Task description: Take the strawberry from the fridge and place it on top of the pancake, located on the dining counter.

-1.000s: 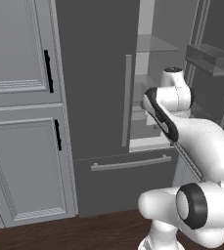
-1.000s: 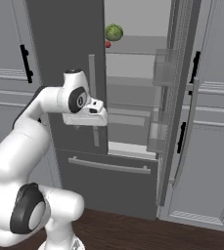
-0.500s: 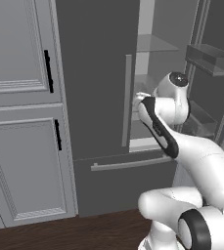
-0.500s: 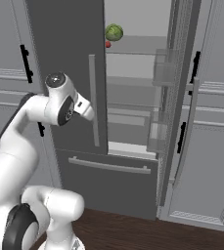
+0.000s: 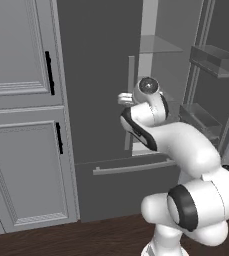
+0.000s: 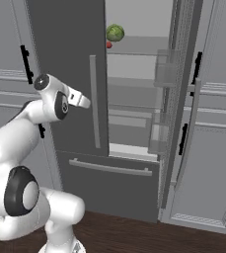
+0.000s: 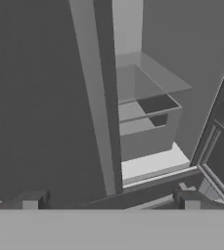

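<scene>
The white arm is bent forward, its hand (image 7: pixel 111 200) spread wide, holding nothing.

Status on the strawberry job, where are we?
Done: the fridge has its right door swung open, shelves exposed. In hand: nothing; the gripper is open and empty, facing the left door's bar handle and the lower shelves. The strawberry sits on an upper shelf beside a green leafy ball. Left: reach up, grasp it, carry it to the pancake.
</scene>
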Tool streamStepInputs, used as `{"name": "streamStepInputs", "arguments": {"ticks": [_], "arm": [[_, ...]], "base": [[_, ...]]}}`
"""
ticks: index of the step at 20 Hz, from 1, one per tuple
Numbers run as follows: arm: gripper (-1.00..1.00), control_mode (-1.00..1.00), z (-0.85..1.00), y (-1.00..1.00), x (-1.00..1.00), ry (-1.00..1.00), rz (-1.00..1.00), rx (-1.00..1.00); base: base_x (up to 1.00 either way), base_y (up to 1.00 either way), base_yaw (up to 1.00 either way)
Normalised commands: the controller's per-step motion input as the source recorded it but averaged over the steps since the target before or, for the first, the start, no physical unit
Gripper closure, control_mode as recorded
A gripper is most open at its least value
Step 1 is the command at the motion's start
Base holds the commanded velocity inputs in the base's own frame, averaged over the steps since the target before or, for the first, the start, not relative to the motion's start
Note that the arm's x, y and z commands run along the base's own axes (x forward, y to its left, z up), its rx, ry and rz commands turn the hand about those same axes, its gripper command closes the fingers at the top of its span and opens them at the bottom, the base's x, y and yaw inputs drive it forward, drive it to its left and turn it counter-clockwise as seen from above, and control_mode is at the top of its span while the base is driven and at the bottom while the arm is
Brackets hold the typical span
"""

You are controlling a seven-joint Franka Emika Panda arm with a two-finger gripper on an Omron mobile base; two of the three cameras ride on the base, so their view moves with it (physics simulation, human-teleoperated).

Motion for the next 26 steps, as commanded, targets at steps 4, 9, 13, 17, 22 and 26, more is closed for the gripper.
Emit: {"name": "streamStepInputs", "arguments": {"ticks": [4, 9, 13, 17, 22, 26], "arm": [[-1.00, -1.00, 0.27, -0.07, 0.41, 0.00, 0.00, 0.02], [-1.00, -1.00, 0.00, -0.16, 0.48, 0.01, 0.03, 0.10], [-1.00, -1.00, 0.03, -0.05, 0.43, 0.00, 0.13, -0.13], [-1.00, -1.00, 0.00, -0.08, 0.21, 0.00, 0.11, -0.01], [-1.00, -1.00, 0.00, 0.00, 0.22, 0.00, 0.00, 0.00], [-1.00, -1.00, 0.00, 0.00, 0.36, 0.00, 0.00, 0.00]], "base": [[0.00, 0.00, 0.00], [0.00, 0.00, 0.00], [0.00, 0.00, 0.00], [0.00, 0.00, 0.00], [0.00, 0.00, 0.00], [0.00, 0.00, 0.00]]}}
